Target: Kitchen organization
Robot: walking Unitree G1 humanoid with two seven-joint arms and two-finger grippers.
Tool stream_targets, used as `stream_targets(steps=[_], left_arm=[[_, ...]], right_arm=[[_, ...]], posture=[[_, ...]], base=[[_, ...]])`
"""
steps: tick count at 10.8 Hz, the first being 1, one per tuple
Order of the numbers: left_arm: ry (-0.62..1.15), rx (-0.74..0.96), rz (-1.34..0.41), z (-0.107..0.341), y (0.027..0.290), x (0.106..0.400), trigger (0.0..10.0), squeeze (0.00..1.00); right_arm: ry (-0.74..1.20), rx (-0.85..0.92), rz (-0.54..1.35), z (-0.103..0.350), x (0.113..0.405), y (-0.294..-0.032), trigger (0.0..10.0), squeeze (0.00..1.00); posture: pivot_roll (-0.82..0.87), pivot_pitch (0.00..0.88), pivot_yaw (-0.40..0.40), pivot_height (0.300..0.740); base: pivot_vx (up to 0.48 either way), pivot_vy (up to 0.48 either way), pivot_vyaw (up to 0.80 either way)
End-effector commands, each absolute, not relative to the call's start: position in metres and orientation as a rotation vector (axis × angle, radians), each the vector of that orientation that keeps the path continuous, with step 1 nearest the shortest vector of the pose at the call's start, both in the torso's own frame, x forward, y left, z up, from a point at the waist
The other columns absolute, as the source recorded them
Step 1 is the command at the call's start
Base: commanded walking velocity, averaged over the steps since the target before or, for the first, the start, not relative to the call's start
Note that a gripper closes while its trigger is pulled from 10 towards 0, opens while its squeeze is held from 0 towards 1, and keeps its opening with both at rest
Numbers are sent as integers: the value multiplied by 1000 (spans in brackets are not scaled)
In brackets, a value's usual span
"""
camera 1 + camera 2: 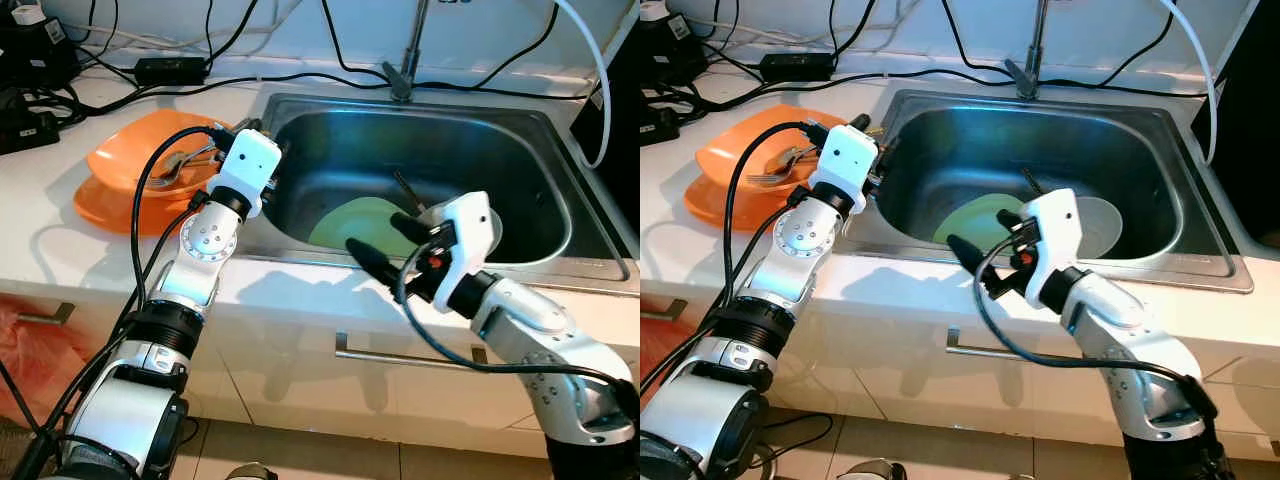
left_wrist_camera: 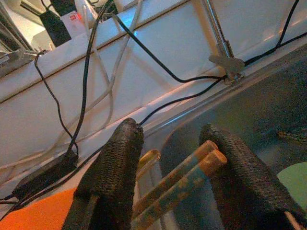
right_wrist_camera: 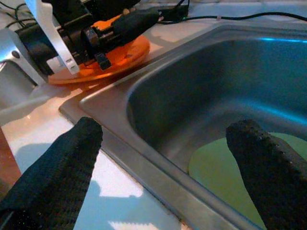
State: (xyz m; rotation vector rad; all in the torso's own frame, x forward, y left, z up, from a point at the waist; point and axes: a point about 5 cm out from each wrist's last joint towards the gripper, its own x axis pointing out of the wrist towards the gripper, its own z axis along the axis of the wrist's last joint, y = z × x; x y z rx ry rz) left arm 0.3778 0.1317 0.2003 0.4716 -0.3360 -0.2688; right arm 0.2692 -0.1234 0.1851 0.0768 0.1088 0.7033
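My left gripper [image 1: 243, 128] hovers over the left rim of the steel sink [image 1: 560, 262], beside the orange plates [image 1: 120, 175]. In the left wrist view its fingers [image 2: 115, 172] are shut on a few wooden chopsticks [image 2: 189, 175] with blue bands. My right gripper [image 1: 392, 245] stands open above the sink's front rim, with nothing between its fingers [image 3: 62, 163]. A green plate [image 1: 362, 222] lies on the sink floor just beyond it, and a pale plate [image 1: 1098, 225] lies to its right. Another dark utensil [image 1: 406, 190] rests in the basin.
A fork [image 1: 178, 166] lies on the stacked orange plates on the white counter. The faucet [image 1: 405, 62] stands behind the sink. Black cables and a power adapter [image 1: 170, 68] run along the back wall. A drawer handle [image 1: 400, 356] sits below the counter edge.
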Motion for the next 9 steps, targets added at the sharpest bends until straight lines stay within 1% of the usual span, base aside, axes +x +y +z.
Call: stream_targets(steps=[1,7,9], left_arm=[[-352,472,-274,207,132,380,0,0],[-377,488,-288,214,129,380,0,0],[-453,511,-339,239,123,373,0,0]], right_arm=[[97,64,691,187,271,-125,10000,0],[93,57,681,187,272,-125,10000,0],[91,55,675,187,273,-127,10000,0]], posture=[[54,78,10,740],[50,79,12,740],[57,78,7,740]], base=[[0,0,0],[0,0,0],[0,0,0]])
